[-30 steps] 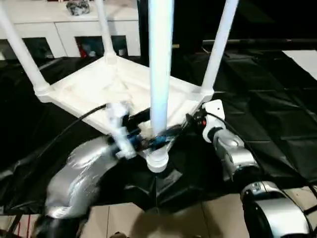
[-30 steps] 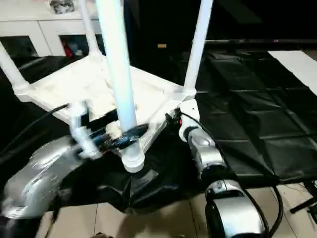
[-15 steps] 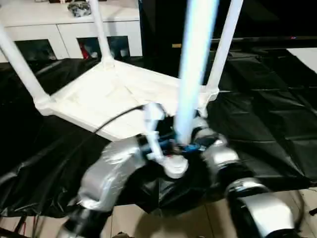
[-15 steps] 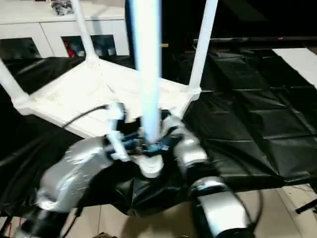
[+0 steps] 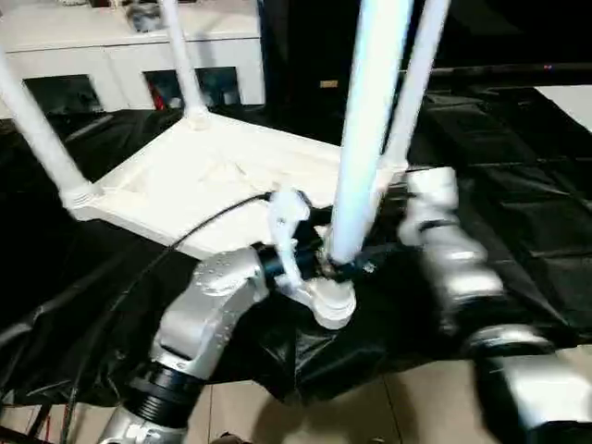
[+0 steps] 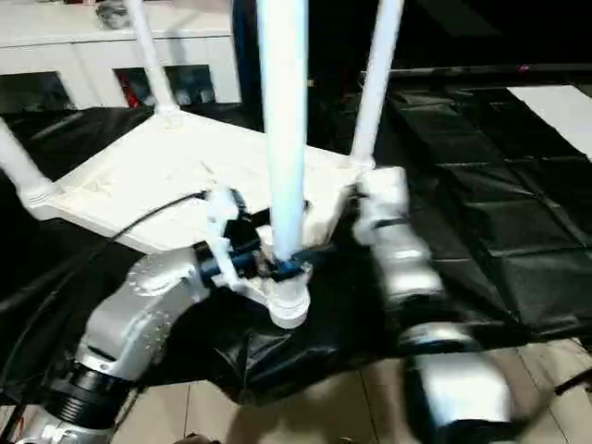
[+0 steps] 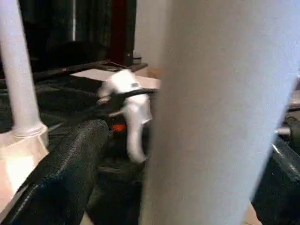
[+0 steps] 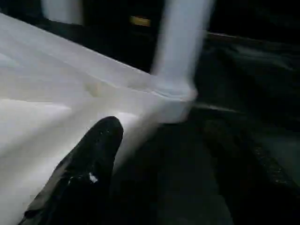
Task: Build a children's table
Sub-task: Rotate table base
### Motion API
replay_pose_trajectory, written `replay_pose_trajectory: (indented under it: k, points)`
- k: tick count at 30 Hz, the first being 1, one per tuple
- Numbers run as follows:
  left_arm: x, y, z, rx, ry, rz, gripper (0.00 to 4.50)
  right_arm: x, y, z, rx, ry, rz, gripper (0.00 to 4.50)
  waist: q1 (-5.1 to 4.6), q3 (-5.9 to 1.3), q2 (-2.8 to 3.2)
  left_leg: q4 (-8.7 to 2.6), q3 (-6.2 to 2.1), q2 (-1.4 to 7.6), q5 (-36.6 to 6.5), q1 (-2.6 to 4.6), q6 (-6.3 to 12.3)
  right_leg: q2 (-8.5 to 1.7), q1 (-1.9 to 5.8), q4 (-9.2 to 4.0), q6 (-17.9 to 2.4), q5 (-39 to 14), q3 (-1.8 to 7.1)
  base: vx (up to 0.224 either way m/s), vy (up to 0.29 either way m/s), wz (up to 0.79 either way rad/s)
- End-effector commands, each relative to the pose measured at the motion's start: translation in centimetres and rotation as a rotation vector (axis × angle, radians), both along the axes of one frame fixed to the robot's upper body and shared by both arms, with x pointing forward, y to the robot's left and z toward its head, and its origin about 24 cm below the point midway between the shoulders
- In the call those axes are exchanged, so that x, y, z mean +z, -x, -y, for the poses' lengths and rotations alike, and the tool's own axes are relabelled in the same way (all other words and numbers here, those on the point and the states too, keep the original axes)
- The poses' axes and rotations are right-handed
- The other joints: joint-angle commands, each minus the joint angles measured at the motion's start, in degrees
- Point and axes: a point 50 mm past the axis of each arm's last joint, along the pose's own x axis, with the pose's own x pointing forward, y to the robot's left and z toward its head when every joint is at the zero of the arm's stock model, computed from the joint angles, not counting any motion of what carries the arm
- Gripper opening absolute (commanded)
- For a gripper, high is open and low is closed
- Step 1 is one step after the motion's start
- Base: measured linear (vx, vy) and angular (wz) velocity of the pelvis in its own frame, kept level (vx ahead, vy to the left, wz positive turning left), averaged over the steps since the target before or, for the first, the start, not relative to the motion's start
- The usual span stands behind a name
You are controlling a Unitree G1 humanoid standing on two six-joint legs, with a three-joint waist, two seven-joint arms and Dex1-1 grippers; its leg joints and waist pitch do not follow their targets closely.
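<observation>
The children's table lies upside down on a black sheet, its white tabletop facing me with legs standing up from the corners. The near leg leans a little to the right above the near corner socket. My left gripper stands open around this leg just above the socket. In the left wrist view the leg runs between the fingers, with a gap on one side. My right gripper is open beside the right corner socket. One of its fingers shows in front of the tabletop's edge.
A white cabinet with glass doors stands at the back left. The black sheet spreads far to the right. Tiled floor shows at the front edge. A black cable runs along my left forearm.
The near leg's top has swung to the right and its base has shifted right with my left gripper. My right gripper, beside that leg half a second ago, has drawn back to the right corner.
</observation>
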Motion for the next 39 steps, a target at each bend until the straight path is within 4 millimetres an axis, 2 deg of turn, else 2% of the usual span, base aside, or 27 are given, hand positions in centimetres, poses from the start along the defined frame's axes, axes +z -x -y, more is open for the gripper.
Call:
replay_pose_trajectory:
  k: [1, 4, 7, 8, 10, 16, 21, 25, 29, 32, 33, 39]
  points:
    - [0.1, 0.0, -0.5, 0.005, -0.008, 0.008, 4.49, -0.6, 0.1, 0.0, -0.004, 0.018, -0.044, 3.18, 0.19, -4.11, -1.02, -2.94, 0.62, -0.18, -12.59, 0.18, 2.27, -1.95, 2.95, -4.09, -11.40, -10.79, 1.18, 0.000, 0.000, 0.00]
    - [0.2, 0.3, -0.9, -0.004, -0.008, 0.007, 4.49, -1.8, 0.6, 0.2, 0.023, -0.007, -0.126, 3.18, -0.08, -4.14, -1.00, -2.92, 0.64, -0.10, -13.24, 0.15, 2.74, -1.98, 2.87, -4.14, -11.88, -11.60, 1.14, 0.000, 0.000, 0.00]
    - [0.2, 0.8, -1.0, -0.051, -0.004, 0.000, 4.49, -2.6, 1.0, -1.6, 0.143, -0.086, -0.157, 3.18, -0.10, -4.13, -0.85, -3.02, 0.57, 0.15, -13.59, 0.04, 3.18, -2.12, 2.80, -4.08, -12.74, -11.60, 1.15, 0.000, 0.000, 0.00]
    - [0.2, 1.2, -0.9, -0.086, -0.006, -0.008, 4.49, -2.8, 1.1, -2.9, 0.214, -0.103, -0.173, 3.18, -0.02, -4.24, -0.72, -2.95, 0.58, 0.27, -12.91, 0.16, 3.44, -2.05, 2.66, -3.92, -13.39, -10.25, 1.15, 0.000, 0.000, 0.00]
    - [0.3, 1.4, -0.9, -0.099, -0.007, -0.009, 4.49, -3.0, 1.2, -3.4, 0.242, -0.108, -0.183, 3.18, -0.01, -4.19, -0.72, -3.01, 0.50, 0.38, -12.13, 0.00, 3.72, -2.00, 2.76, -3.69, -14.25, -8.63, 1.05, 0.000, 0.000, 0.00]
    - [0.6, 2.0, -0.9, -0.162, 0.000, -0.022, 4.49, -3.0, 1.3, -5.5, 0.352, -0.117, -0.196, 3.18, -0.04, -3.93, -0.79, -3.17, 0.52, 0.37, -14.42, 0.18, 2.81, -2.21, 2.63, -3.92, -13.81, -12.27, 1.17, 0.000, 0.000, 0.00]
    - [1.0, 2.5, 0.1, -0.223, 0.014, -0.019, 4.49, -2.5, 1.2, -8.1, 0.434, -0.136, -0.170, 3.18, -0.31, -4.01, -0.83, -3.09, 0.51, 0.29, -12.85, -0.05, 2.84, -2.18, 2.70, -3.73, -13.85, -10.60, 1.25, 0.000, 0.000, 0.00]
    - [1.0, 2.3, 0.8, -0.230, 0.017, -0.013, 4.49, -2.6, 1.2, -8.8, 0.443, -0.134, -0.168, 3.18, -0.64, -4.05, -0.80, -3.06, 0.50, 0.26, -12.26, -0.16, 3.11, -2.17, 2.80, -3.65, -14.16, -9.46, 1.22, 0.000, 0.000, 0.00]
    - [1.3, 1.7, 1.3, -0.222, 0.017, 0.011, 4.49, -2.7, 1.4, -9.3, 0.448, -0.135, -0.171, 3.18, -0.63, -4.12, -0.59, -2.97, 0.53, 0.25, -12.42, -0.01, 3.44, -2.14, 2.73, -3.69, -14.64, -8.70, 1.25, 0.000, 0.000, 0.00]
    - [1.4, 1.3, 1.5, -0.207, 0.004, 0.030, 4.49, -2.8, 1.5, -9.5, 0.451, -0.134, -0.170, 3.18, -0.65, -4.05, -0.65, -3.07, 0.46, 0.31, -12.81, -0.07, 3.35, -2.23, 2.82, -3.74, -14.67, -9.07, 1.23, 0.000, 0.000, 0.00]
    - [1.4, 1.3, 1.5, -0.207, 0.002, 0.029, 4.49, -2.9, 1.5, -9.5, 0.453, -0.137, -0.170, 3.18, -0.68, -4.04, -0.21, -3.02, 0.51, 0.31, -13.26, 0.07, 3.21, -2.18, 2.68, -3.83, -14.70, -9.02, 1.24, 0.000, 0.000, 0.00]
    - [0.3, 0.2, 1.3, -0.118, -0.080, 0.050, 4.49, -2.8, 1.3, -8.8, 0.395, -0.120, -0.153, 3.18, -0.53, -4.10, 0.02, -3.12, 0.40, 0.32, -14.14, 0.19, 2.84, -2.15, 2.76, -3.81, -14.80, -8.40, 1.19, 0.000, 0.000, 0.00]
